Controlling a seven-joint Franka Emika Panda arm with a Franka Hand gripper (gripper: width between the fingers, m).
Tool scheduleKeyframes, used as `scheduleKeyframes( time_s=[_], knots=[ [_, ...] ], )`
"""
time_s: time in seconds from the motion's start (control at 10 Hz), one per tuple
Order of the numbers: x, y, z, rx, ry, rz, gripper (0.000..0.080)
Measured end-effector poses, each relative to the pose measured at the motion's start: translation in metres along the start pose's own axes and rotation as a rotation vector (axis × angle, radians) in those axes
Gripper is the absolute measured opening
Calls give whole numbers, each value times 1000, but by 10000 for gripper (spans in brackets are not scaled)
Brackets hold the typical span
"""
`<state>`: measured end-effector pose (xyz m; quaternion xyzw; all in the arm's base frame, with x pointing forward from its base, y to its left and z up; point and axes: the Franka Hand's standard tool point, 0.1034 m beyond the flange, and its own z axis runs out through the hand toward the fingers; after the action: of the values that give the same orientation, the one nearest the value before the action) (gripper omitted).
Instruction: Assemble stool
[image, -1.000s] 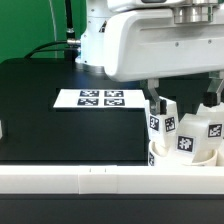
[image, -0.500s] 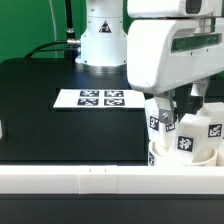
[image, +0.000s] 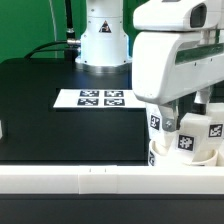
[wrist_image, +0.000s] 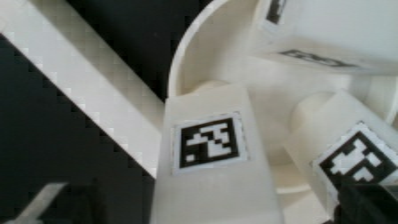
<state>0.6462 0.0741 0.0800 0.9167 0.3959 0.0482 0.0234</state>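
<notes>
On the exterior view's left, the black counter (image: 40, 110) is bare. The marker board (image: 97, 98) lies flat near its middle, and a long white border rail (image: 70, 178) runs along the near edge.

At the exterior view's right, the round seat (image: 185, 157) rests on the counter against the rail. Three tagged legs are seen upright on it: one leg (image: 160, 122) nearer the middle and two more further right. Whether they are seated firmly cannot be told.

The hand (image: 178, 108) is positioned directly above these legs, jaws spread wide and nothing gripped. In the wrist view a tagged leg (wrist_image: 214, 140) is shown close below.

The assembly is judged partly complete; all three legs stand in the seat and are yet to be checked.
</notes>
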Motion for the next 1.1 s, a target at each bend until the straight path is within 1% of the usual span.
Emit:
scheduleKeyframes(
  time_s=[0.2, 0.3, 0.4, 0.5, 0.6, 0.9, 1.0, 1.1],
  knots=[
    [-1, 0, 2, 1, -3, 9, 649],
    [-2, 1, 2, 1, -3, 12, 539],
    [-3, 2, 2, 1, -3, 16, 403],
    [-3, 3, 1, 0, -2, 17, 403],
    [-3, 3, 1, 0, -2, 24, 343],
    [-4, 4, 1, 2, 1, 124, 343],
    [-6, 8, 1, 2, 11, 240, 343],
    [-8, 10, 2, -7, 22, 340, 343]
  ],
)
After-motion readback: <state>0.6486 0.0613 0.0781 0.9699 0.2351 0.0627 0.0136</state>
